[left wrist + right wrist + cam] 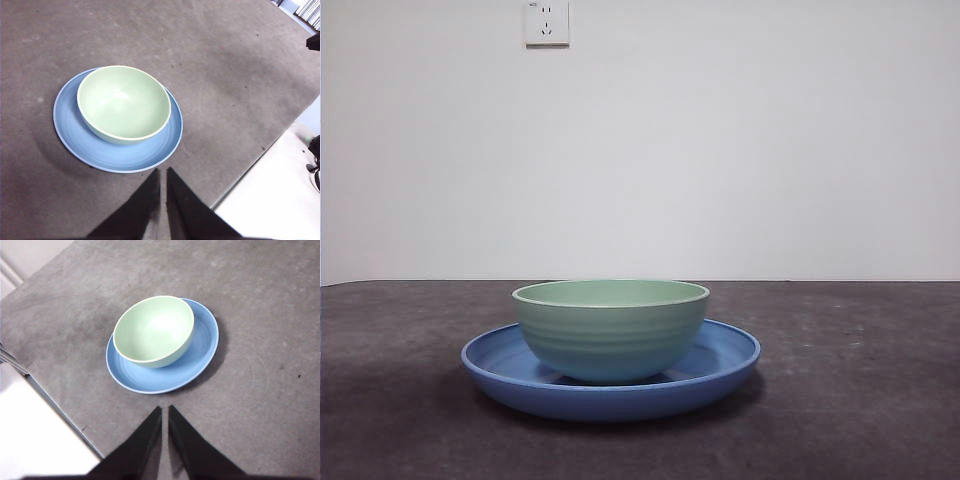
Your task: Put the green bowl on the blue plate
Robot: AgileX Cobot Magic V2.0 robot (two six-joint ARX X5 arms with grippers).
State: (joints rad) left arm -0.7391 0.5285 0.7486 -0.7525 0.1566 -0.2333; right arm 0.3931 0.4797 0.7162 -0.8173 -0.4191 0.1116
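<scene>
No readable text, labels or numbers anywhere.

Bowl (610,335) upright on plate (720,372)

A dark grey, matte counter (860,400) carries the blue plate (720,370), which lies flat directly on its surface

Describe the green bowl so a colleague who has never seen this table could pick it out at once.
On the dark grey table, below the white wall socket, lies a wide blue plate. The green bowl stands upright inside it, empty. It is pale mint with faint ridges round its wall, narrower and taller than the plate.
</scene>
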